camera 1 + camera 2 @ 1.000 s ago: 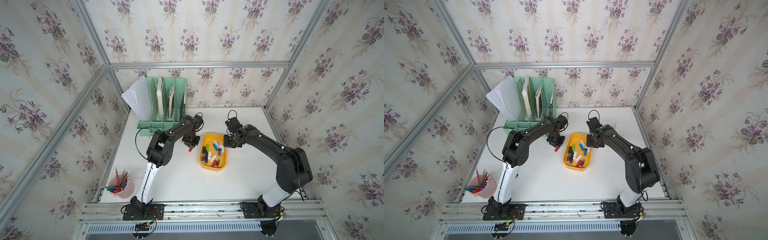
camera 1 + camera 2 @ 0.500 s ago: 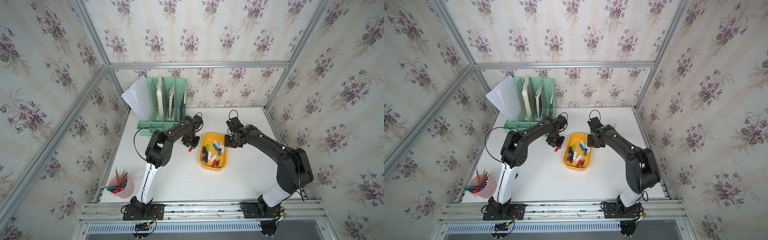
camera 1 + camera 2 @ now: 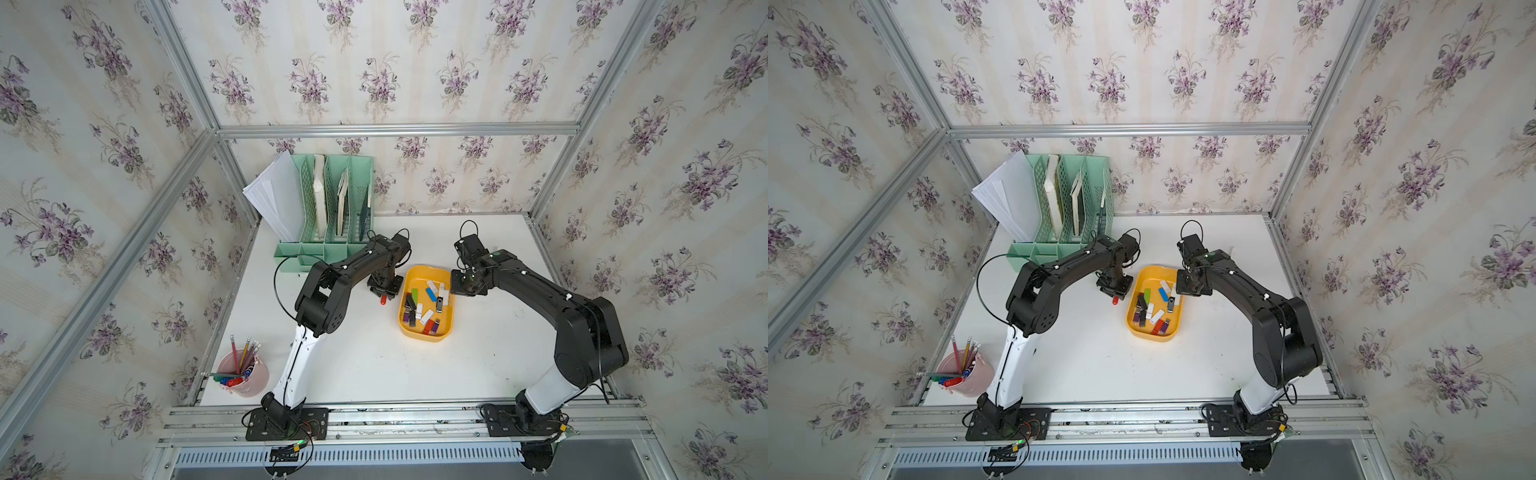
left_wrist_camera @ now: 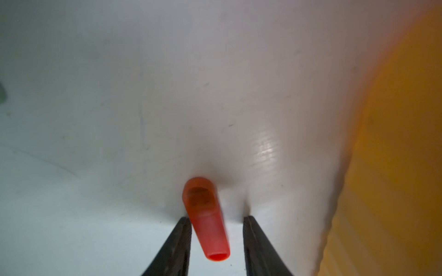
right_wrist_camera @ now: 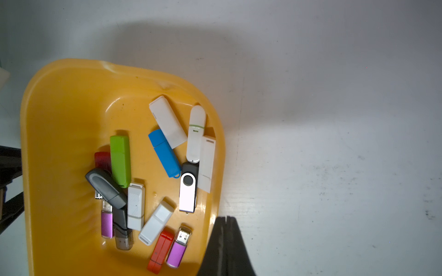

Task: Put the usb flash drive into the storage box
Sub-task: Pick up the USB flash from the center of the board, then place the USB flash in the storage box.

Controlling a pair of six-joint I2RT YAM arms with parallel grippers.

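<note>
A red usb flash drive (image 3: 383,298) (image 3: 1115,300) lies on the white table just left of the yellow-orange storage box (image 3: 428,338) (image 3: 1152,337). My left gripper (image 3: 384,291) (image 4: 217,218) stands over it, open. In the left wrist view the drive (image 4: 205,219) sits between the two black fingers, close against one, with a clear gap to the other. The box wall (image 4: 394,143) is close beside it. My right gripper (image 3: 466,287) (image 5: 226,217) is shut and empty, beside the box's right rim (image 5: 217,143).
Several flash drives of different colours (image 5: 165,153) lie in the box. A mint-green file organizer (image 3: 332,216) with papers stands at the back left, just behind the left arm. A pink pencil cup (image 3: 243,374) stands at the front left.
The left jaws now stand slightly apart around the red drive. The drive lies at the same spot beside the box. The right arm has not moved.
</note>
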